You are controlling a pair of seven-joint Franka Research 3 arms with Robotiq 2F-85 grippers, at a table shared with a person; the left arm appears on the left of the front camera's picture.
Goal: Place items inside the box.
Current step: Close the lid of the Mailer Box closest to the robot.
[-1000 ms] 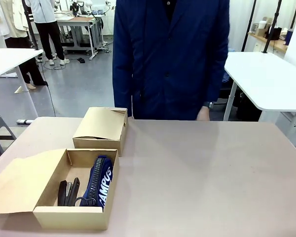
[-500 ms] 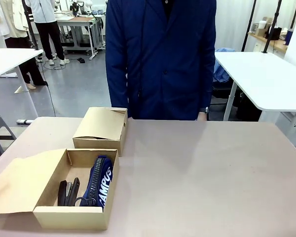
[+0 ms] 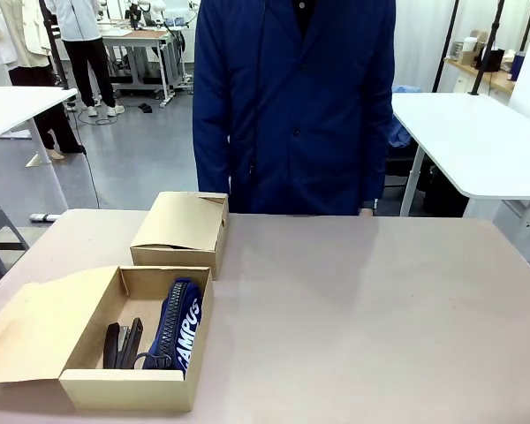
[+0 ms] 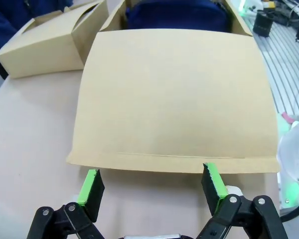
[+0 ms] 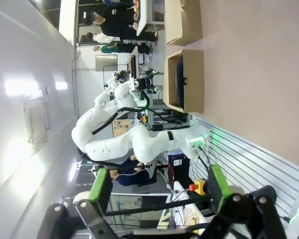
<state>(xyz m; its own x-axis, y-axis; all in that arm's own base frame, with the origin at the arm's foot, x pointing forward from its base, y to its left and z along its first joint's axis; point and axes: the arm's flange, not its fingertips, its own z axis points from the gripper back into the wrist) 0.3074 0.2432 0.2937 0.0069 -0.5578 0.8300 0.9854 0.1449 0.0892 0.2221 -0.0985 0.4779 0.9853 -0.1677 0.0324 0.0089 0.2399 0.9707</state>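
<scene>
grey floor, white tables left and right, a cluttered workbench far behind

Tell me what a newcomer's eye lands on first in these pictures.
First the open cardboard box at the table's near left corner, its flap lid folded out flat, with a navy CAMPUS pencil pouch and a black stapler inside. Behind it sits a shorter closed cardboard box, and a person in a dark blue coat stands at the far edge. In the left wrist view, the left tool hangs open just short of the flap's free edge.
</scene>
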